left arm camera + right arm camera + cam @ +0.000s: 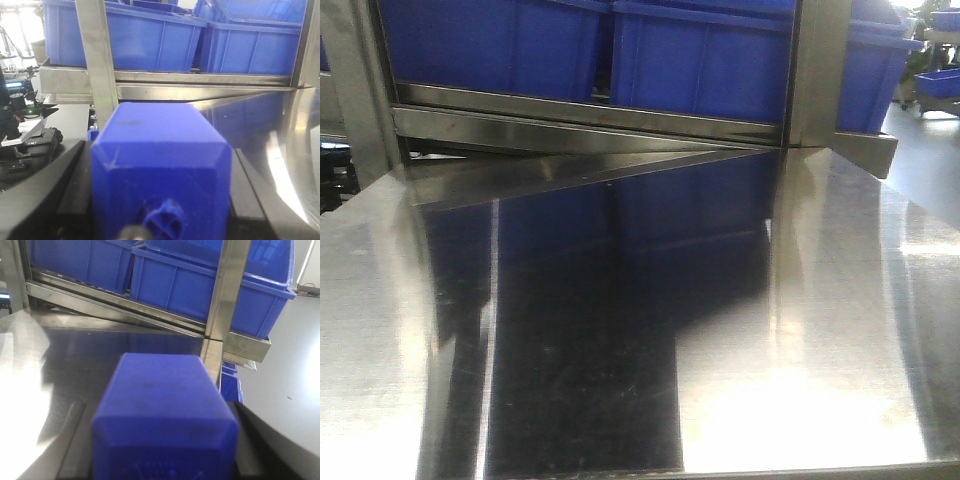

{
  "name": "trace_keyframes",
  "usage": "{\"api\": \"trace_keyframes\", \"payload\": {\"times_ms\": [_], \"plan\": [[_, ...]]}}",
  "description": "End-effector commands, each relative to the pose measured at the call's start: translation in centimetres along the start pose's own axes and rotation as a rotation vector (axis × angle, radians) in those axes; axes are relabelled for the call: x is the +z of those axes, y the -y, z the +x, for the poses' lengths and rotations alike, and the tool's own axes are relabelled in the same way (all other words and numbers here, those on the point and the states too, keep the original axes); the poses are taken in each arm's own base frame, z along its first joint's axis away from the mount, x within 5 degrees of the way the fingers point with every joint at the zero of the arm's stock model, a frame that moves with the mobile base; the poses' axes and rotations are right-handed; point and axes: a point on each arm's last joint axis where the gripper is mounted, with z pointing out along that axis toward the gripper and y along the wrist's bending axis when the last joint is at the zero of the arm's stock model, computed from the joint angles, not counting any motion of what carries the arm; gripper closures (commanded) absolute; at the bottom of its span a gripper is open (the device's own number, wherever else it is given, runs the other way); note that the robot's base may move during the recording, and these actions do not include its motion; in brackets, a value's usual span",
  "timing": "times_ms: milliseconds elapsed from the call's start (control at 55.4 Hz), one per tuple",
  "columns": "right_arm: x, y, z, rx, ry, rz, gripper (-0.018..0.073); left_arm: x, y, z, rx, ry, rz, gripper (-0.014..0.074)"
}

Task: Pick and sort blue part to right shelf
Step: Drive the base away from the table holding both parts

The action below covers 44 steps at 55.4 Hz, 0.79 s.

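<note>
Blue part (155, 132) is held in the left claw (160, 170); the right claw (162, 415) holds a second blue part (160, 380). At 1 o'clock, a post (227, 300) of the right shelf (125, 306) could bump one loose.

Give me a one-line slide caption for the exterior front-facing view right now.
A polished stainless-steel tabletop mirroring the large blue plastic crates that sit on the stainless-steel rack behind it.

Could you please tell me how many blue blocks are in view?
2. One blue block sits close before the left wrist camera, the other blue block before the right wrist camera. More may be hidden inside the crates.
</note>
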Motion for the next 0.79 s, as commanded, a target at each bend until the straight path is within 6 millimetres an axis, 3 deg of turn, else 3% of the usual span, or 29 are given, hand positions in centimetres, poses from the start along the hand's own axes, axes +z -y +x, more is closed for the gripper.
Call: {"api": "trace_keyframes", "payload": {"times_ms": [0,776], "plan": [[-0.05,0.01,-1.67,-0.027,0.105,0.000,0.0402,-0.24,0.15,-1.48,0.002,0.098,0.026,0.0296],[-0.07,0.01,-1.65,-0.027,0.104,0.000,0.0402,-0.23,0.14,-1.46,0.002,0.096,0.025,0.0296]]}}
